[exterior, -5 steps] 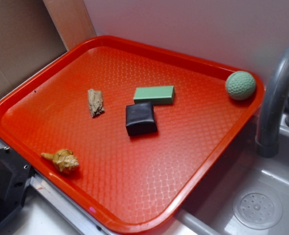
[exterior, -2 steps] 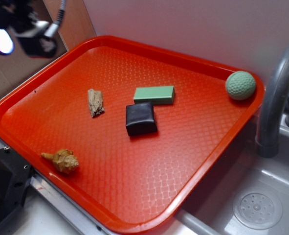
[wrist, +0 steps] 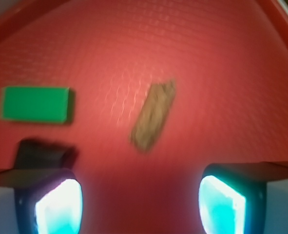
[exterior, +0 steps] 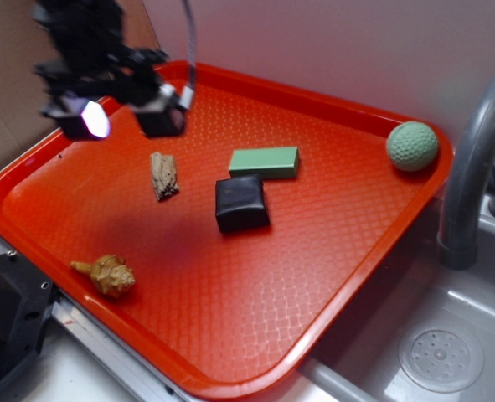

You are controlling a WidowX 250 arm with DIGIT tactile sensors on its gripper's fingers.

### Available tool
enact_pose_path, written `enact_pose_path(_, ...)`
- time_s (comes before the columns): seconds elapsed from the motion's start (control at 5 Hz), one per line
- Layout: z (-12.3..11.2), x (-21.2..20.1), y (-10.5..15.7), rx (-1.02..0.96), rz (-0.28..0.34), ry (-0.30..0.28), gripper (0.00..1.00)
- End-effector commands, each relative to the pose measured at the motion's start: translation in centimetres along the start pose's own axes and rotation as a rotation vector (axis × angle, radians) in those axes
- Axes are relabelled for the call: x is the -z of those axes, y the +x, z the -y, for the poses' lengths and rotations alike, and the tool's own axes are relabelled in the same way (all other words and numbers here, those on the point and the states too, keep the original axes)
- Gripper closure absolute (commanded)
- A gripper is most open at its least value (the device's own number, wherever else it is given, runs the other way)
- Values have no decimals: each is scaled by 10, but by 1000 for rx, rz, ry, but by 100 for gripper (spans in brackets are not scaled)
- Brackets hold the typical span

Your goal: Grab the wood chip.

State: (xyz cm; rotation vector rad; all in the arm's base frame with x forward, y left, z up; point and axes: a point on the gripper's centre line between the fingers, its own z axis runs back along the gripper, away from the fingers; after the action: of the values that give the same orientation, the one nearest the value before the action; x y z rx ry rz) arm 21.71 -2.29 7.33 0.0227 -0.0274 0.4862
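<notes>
The wood chip (exterior: 164,175), a small rough tan-grey oblong, lies flat on the red tray (exterior: 331,251), left of centre. In the wrist view the wood chip (wrist: 154,116) is blurred and sits slanted just ahead of the fingers. My gripper (exterior: 123,119) hovers above the tray's far-left part, a little behind and left of the chip, not touching it. It is open, with only bare tray between its two glowing fingertips (wrist: 56,207). My gripper (wrist: 140,204) shows wide apart at the bottom of the wrist view.
A black block (exterior: 241,203) and a green block (exterior: 265,162) lie right of the chip. A golden spiky seashell (exterior: 107,274) rests near the tray's front-left rim. A green ball (exterior: 412,146) sits in the far right corner. A grey faucet (exterior: 469,167) and sink stand to the right.
The gripper has come in from the upper left and moved right and down over the tray toward the chip. Nothing on the tray has moved.
</notes>
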Motion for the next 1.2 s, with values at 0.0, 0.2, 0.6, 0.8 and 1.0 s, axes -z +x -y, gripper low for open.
enact_pose_path(0.0,-43,26,41,-93,-25,-51,0)
enact_pose_path(0.2,-46,40,46,-144,-24,-57,0)
enact_pose_path(0.6,-41,56,47,-150,-87,-36,0)
enact_pose_path(0.8,-40,57,46,-172,-99,2,0)
enact_pose_path(1.0,-40,52,45,-166,-85,2,0)
